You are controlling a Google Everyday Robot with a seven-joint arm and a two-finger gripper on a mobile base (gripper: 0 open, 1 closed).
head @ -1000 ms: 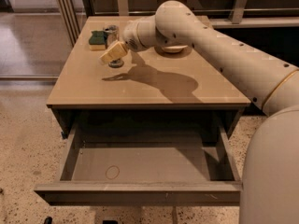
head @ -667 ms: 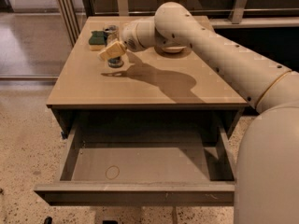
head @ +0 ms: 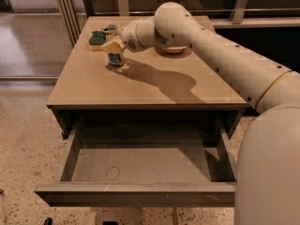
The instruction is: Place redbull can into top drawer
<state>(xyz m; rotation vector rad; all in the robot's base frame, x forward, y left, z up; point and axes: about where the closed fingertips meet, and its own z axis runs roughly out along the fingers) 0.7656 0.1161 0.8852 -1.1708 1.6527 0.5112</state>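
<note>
The arm (head: 225,60) reaches across the table (head: 154,90). Below it the top drawer (head: 136,193) stands pulled open. The gripper (head: 114,47) sits over the redbull can (head: 116,60) - whether it grips, I cannot tell. The can stands upright at the table's far left, near the sponge (head: 97,38).

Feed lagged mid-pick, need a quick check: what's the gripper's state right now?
Gripper: down over the redbull can at the far left of the table; open or closed cannot be told.
</note>
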